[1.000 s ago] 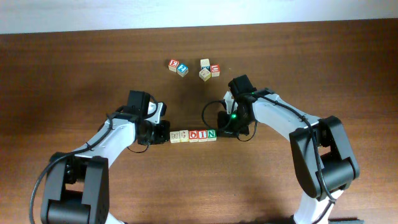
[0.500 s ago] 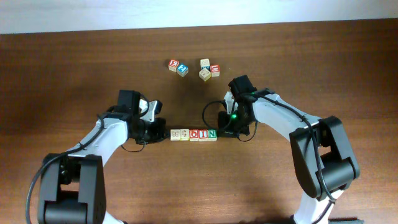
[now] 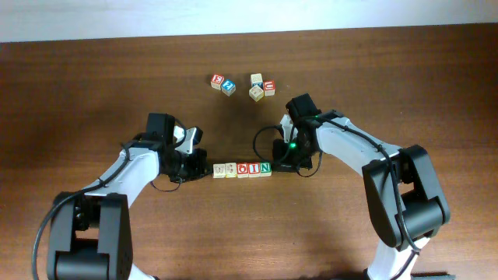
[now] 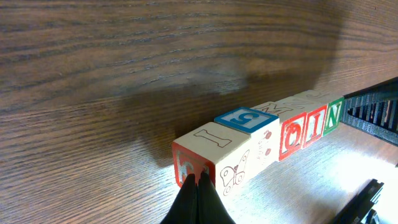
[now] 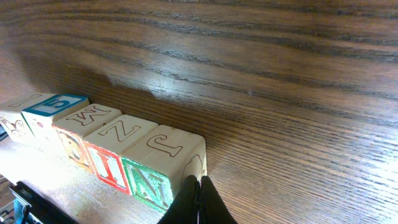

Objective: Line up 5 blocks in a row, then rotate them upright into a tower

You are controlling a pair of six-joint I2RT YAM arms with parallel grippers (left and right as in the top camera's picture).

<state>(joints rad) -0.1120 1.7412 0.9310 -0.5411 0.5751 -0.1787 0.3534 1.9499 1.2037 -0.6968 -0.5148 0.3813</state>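
1. Overhead: the row of five blocks [image 3: 242, 169] lies about mid-surface, running left to right and a little nearer the near edge of the surface [image 3: 405, 70]. The left tool [image 3: 205, 166] sits at the row's left end with its fingers pressed together. The right tool [image 3: 278, 164], likewise closed on nothing, sits at the right end. A red O, a red I and a green N can be read on the row. Five loose cubes [image 3: 262, 85] lie toward the far edge, well apart from it.
2. Left wrist: the closed fingertips [image 4: 190, 208] meet the red-framed end block [image 4: 200, 160]. Its upper face reads I; the neighbour's blue-framed figure looks like a 5, then comes an M. The side faces show a butterfly, then O, I, N.
3. Right wrist: the closed fingertips [image 5: 191, 208] touch the green-N end block [image 5: 163, 160], which has a J on top. Next along are an N or Z, an M, and the blue 5.
4. Risk: the blocks are only butted together. If the two ends are pushed unevenly or off-centre, the row would likely buckle, popping out a middle block. A narrow tip could also slip off an end face, leaving part of the row unturned.
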